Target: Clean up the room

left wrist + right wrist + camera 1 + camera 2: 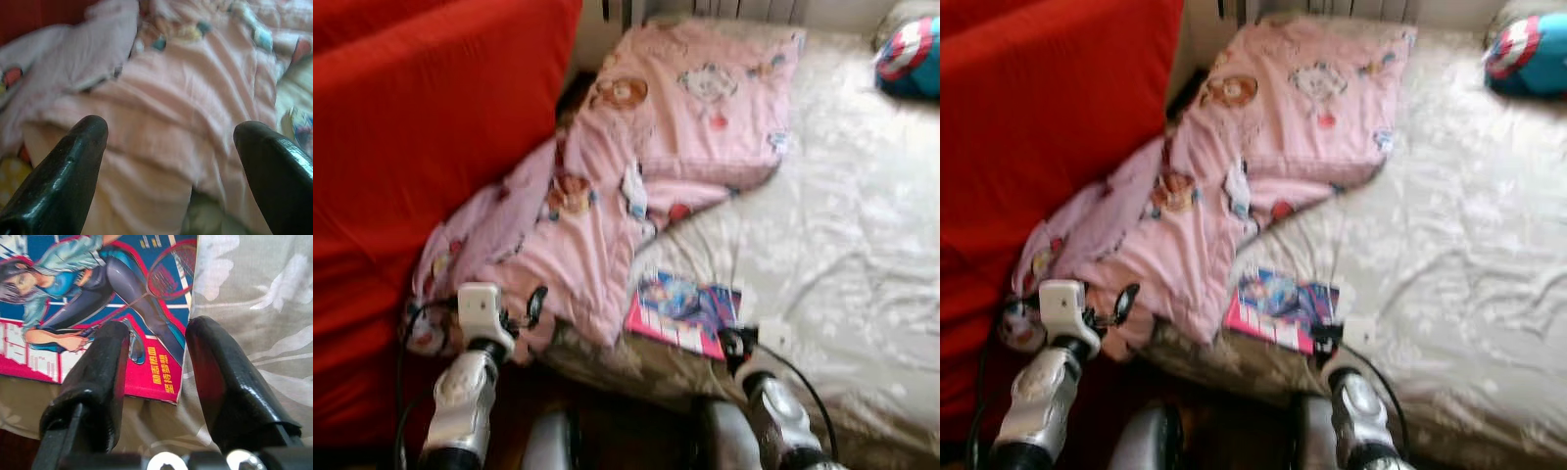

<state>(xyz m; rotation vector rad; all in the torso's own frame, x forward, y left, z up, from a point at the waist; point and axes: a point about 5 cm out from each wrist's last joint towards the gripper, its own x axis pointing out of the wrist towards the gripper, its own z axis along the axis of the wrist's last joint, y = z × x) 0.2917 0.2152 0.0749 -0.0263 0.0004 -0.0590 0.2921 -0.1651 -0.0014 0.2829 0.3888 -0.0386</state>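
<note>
Clearly little was done: right gripper (151, 377), parted and empty, hovered at the magazine (680, 313) beside the rumpled blanket (607, 211); left gripper (171, 161) gaped over that blanket.

Bed (862, 245) beside red sofa (421, 127)

Bed (862, 245) with pale floral sheet, crumpled pink cartoon blanket (636, 166) (spilling over edge), magazine (683, 313), blue cushion (911, 59)

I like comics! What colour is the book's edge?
Pink-red border on the book, clearest in the right wrist view.
</note>
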